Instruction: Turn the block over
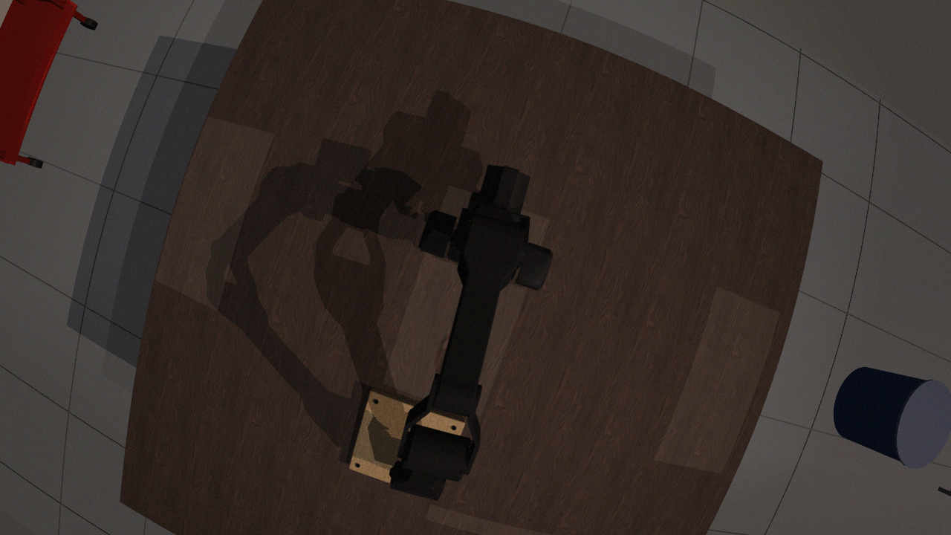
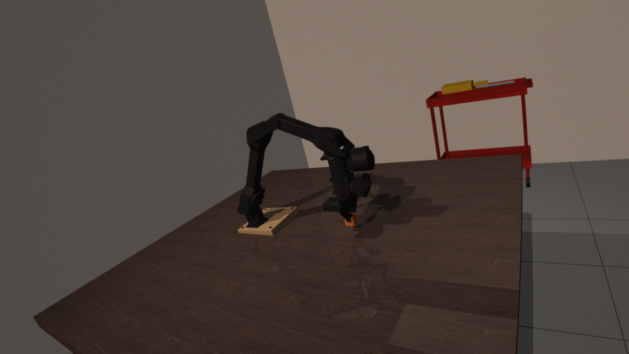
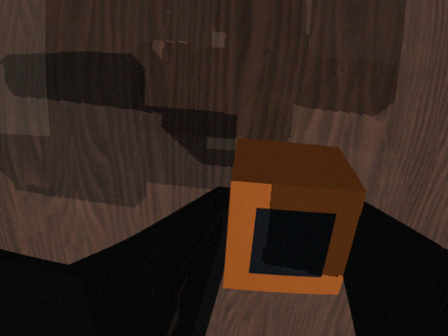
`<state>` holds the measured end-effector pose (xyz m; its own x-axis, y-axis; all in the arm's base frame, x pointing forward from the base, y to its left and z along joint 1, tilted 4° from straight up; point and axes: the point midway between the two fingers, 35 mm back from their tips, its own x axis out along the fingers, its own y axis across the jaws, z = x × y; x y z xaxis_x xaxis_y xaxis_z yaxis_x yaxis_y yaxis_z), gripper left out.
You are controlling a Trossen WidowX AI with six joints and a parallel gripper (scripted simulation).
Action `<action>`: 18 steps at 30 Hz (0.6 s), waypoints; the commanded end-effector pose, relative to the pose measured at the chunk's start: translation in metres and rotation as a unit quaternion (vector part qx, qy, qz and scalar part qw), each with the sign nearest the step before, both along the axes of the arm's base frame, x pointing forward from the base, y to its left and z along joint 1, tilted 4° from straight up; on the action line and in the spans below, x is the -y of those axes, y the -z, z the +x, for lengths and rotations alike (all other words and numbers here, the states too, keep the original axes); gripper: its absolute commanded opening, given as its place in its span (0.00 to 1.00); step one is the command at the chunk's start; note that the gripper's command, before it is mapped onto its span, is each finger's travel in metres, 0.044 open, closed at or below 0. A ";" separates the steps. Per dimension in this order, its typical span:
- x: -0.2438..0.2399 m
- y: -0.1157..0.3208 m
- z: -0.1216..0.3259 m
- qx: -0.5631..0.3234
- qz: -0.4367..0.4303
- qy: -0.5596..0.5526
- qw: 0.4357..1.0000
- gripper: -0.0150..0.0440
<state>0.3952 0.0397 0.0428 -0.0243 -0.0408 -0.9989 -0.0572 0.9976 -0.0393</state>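
Observation:
The orange block [image 2: 351, 223] [image 3: 239, 243] sits between the two black fingers. Its marked side, with a dark square [image 3: 294, 243], faces up toward the wrist camera. My gripper [image 2: 350, 217] [image 3: 287, 209] points down and is shut on the block, one finger on each side. In the exterior view the block appears slightly above the table [image 1: 631, 199] [image 2: 264, 286] [image 3: 266, 56]. In the top view the arm hides the block and fingers.
The arm stands on a light wooden base board [image 1: 393, 414] [image 2: 283, 216]. Beyond the table stand a red cart [image 1: 30, 79] [image 2: 497, 93] and a dark blue cylinder [image 1: 868, 415]. Arm shadows lie across the table.

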 end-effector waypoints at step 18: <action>-0.001 0.005 0.004 0.123 0.009 -0.006 0.992 0.25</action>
<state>0.4022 0.0417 0.0406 0.1881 -0.0198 -0.9820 -0.0569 0.9979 -0.0310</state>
